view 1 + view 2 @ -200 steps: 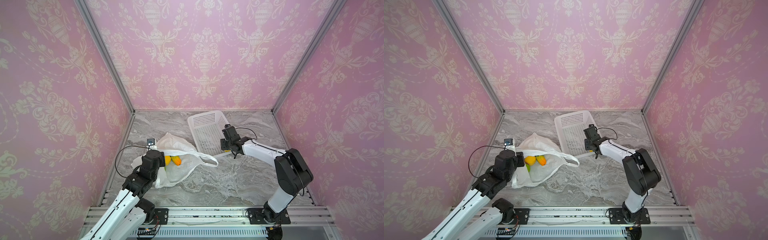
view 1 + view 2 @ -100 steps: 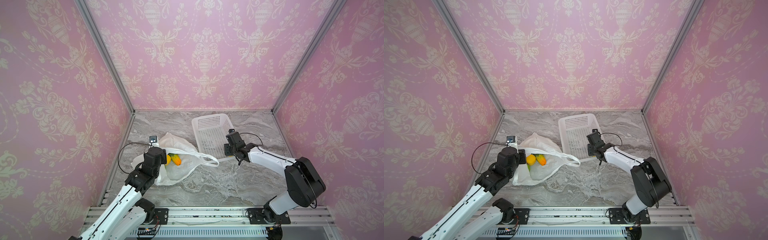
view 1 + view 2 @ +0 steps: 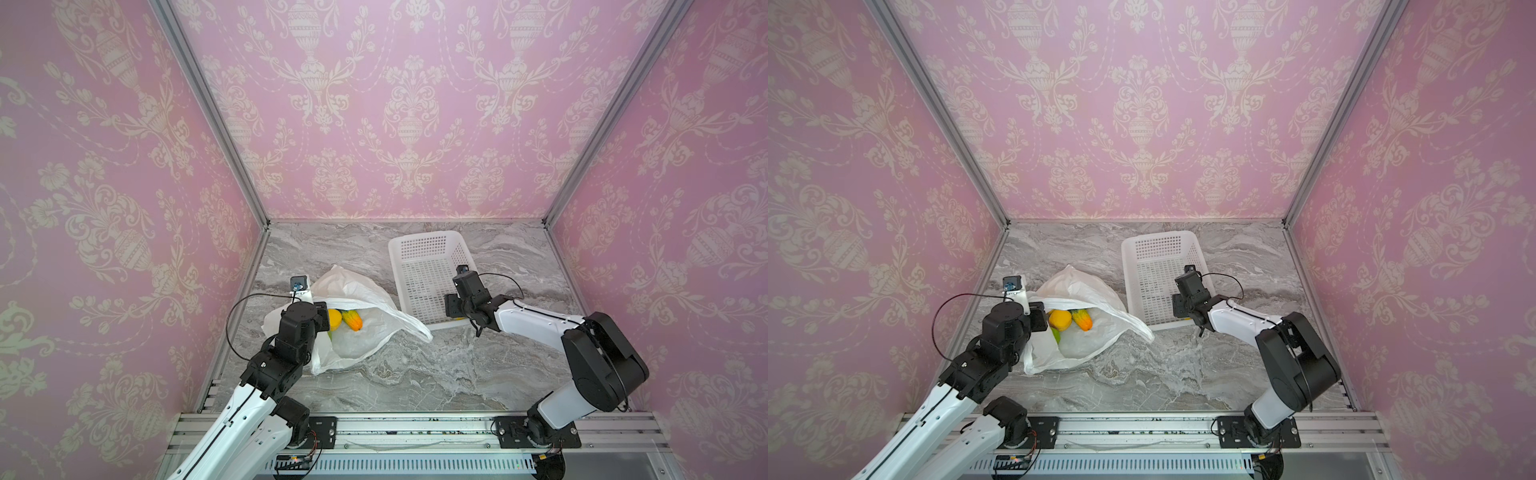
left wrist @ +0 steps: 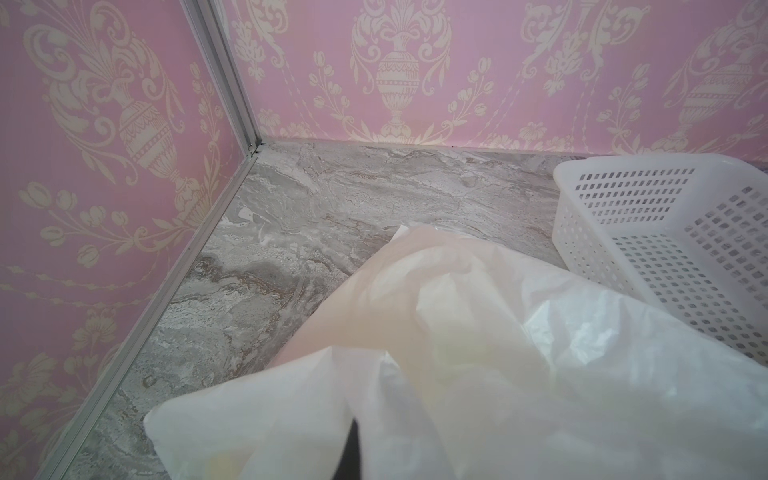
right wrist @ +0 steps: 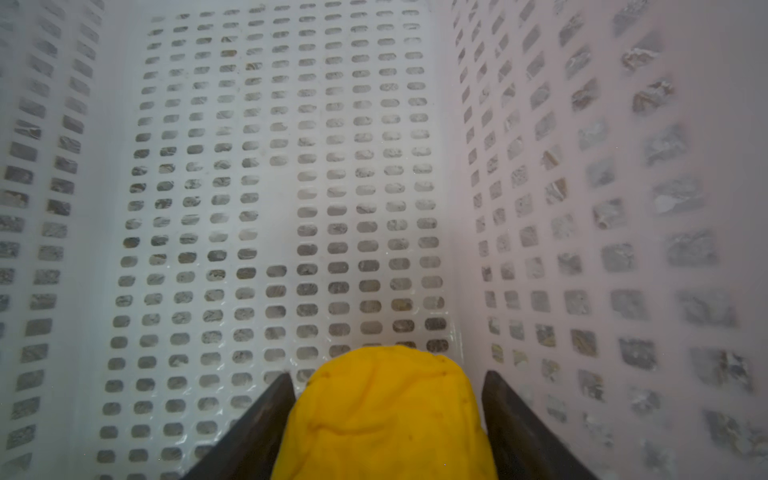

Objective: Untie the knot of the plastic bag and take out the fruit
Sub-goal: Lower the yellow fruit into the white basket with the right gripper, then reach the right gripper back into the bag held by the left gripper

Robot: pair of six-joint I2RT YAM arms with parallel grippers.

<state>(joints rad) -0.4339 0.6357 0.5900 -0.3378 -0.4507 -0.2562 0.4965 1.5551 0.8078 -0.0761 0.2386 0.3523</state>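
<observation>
High top views overlook everything; close wrist views probably share basket (image 4: 615, 216).

Three pink wallpaper walls (image 3: 407, 104) with a cream pattern of urns and flowers stand around a grey marble-look table (image 3: 436, 374). Silver metal corner posts (image 3: 212, 112) join the walls. The light is soft and even.

wht basket (image 3: 424, 248), marble tbl (image 3: 436, 374), pink walls (image 3: 395, 62)

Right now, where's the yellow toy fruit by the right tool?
Right wrist view: the yellow toy fruit lies in the white perforated plastic basket, between the fingers of the right tool.
</observation>
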